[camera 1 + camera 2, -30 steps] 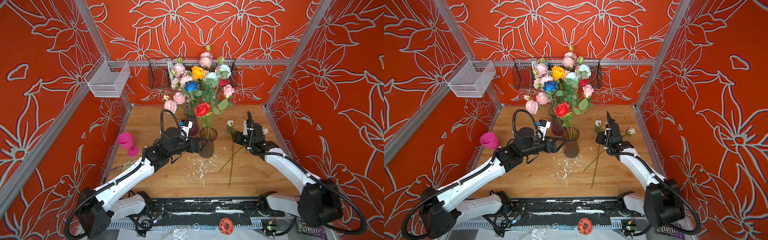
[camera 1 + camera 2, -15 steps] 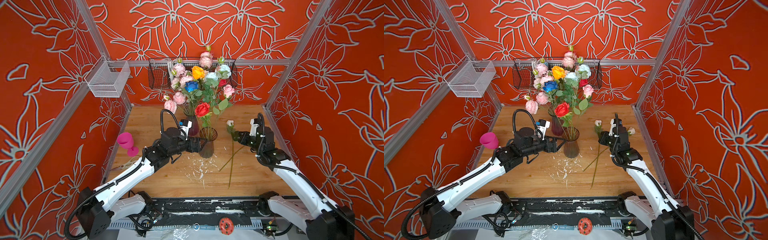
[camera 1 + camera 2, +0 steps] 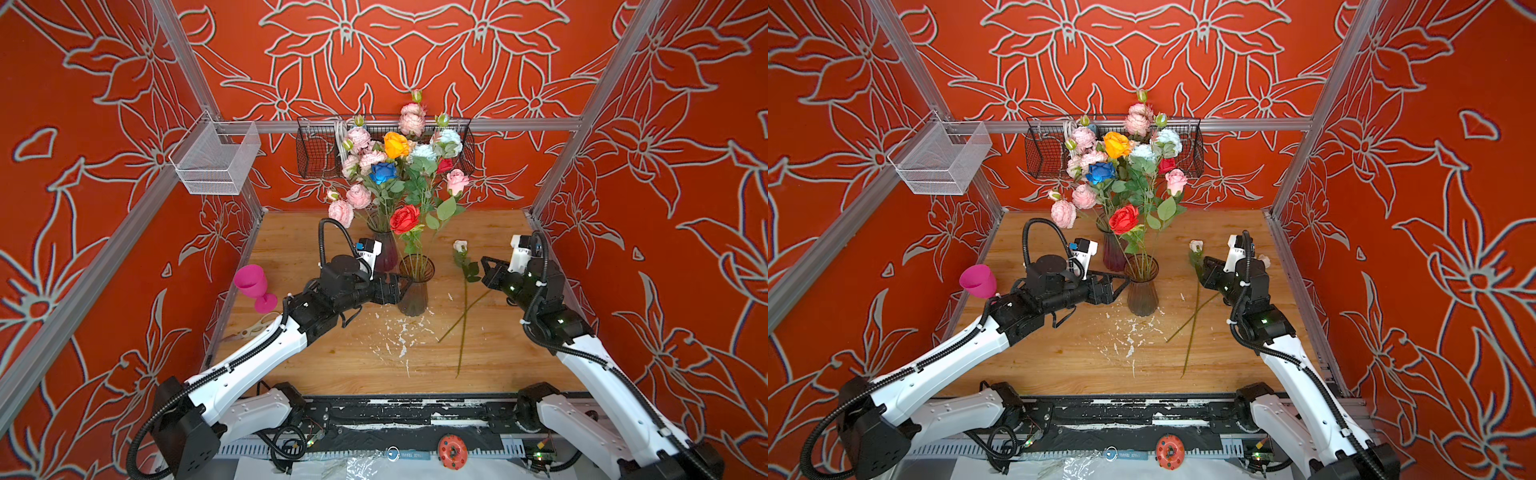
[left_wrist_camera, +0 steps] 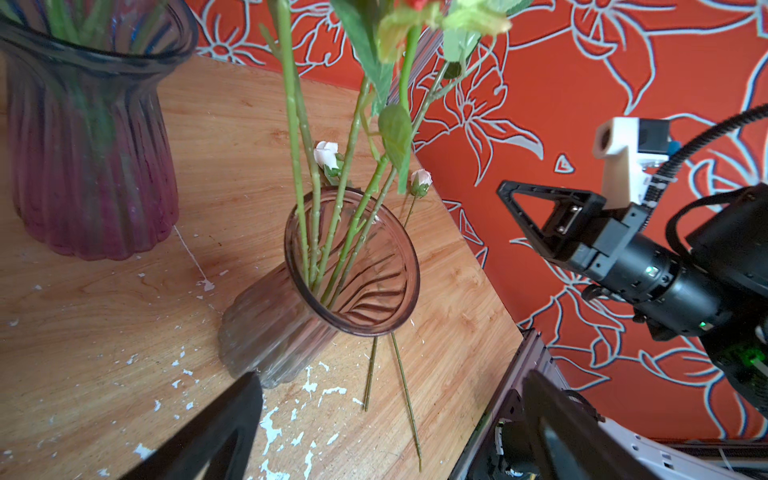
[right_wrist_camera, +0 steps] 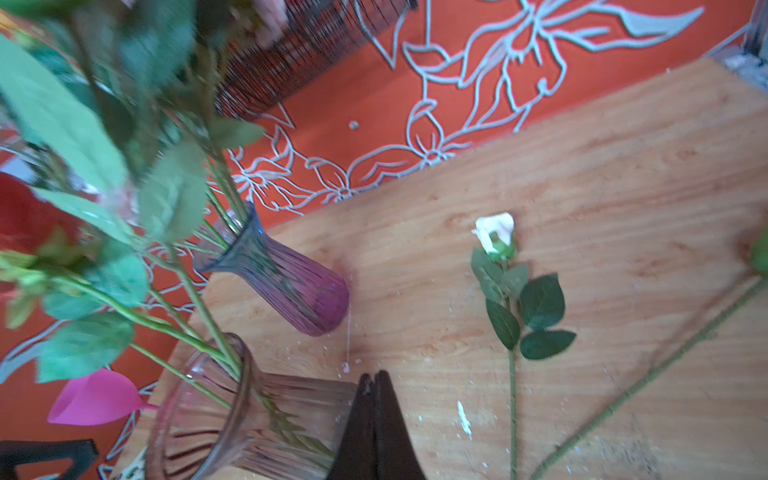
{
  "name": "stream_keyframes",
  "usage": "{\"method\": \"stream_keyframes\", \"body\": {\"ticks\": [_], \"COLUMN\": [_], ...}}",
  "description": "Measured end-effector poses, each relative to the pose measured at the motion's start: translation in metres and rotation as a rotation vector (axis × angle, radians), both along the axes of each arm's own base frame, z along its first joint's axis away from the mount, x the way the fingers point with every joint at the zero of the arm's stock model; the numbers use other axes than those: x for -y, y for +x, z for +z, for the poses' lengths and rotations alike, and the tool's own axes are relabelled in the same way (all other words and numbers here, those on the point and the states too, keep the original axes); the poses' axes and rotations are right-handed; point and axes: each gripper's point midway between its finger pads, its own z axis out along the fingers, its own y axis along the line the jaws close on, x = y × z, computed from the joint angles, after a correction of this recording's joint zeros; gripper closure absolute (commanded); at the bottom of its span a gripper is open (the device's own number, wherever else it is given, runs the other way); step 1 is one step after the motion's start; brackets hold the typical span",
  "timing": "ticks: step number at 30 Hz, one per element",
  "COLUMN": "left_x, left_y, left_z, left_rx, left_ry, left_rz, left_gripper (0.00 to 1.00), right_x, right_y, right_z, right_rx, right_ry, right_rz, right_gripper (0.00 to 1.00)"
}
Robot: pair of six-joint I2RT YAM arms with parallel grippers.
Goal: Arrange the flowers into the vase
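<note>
Mostly the right arm (image 3: pixel 1252 286) hides one bud (image 3: pixel 1264 260); left jaws apart, right jaws together.

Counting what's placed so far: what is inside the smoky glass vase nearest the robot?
Several green stems stand in the smoky vase, leaning against its rim. Its ribbed wall hides their lower ends.

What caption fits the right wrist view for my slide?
Shut right gripper near the smoky glass vase; a white rosebud stem lies loose on the wooden table.
</note>
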Motion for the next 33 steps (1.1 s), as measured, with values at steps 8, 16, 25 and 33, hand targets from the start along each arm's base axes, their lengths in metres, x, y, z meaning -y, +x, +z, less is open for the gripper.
{"method": "stream_keyframes", "body": {"ticks": [8, 16, 25, 33], "left_x": [-0.012, -0.045, -0.088, -0.09], "left_y": [-0.002, -0.008, -0.006, -0.003], "left_z": [0.017, 0.041, 0.045, 0.044], "left_rx": [0.061, 0.16, 0.22, 0.219], "left_ry": [-0.005, -0.033, -0.03, -0.033], "left_rz": [0.044, 0.169, 0.364, 0.377], "left_gripper": [0.01, 0.02, 0.02, 0.02], "right_x": [-0.008, -0.024, -0.053, -0.031], "right_y": [-0.002, -0.008, -0.018, 0.038], "right_z": [0.022, 0.079, 0.128, 0.02], "right_rx": [0.058, 0.199, 0.294, -0.12], "right_ry": [0.03, 0.065, 0.018, -0.193], "right_rz": [0.039, 0.096, 0.17, 0.022], "right_gripper": [1.0, 1.0, 0.87, 0.56]}}
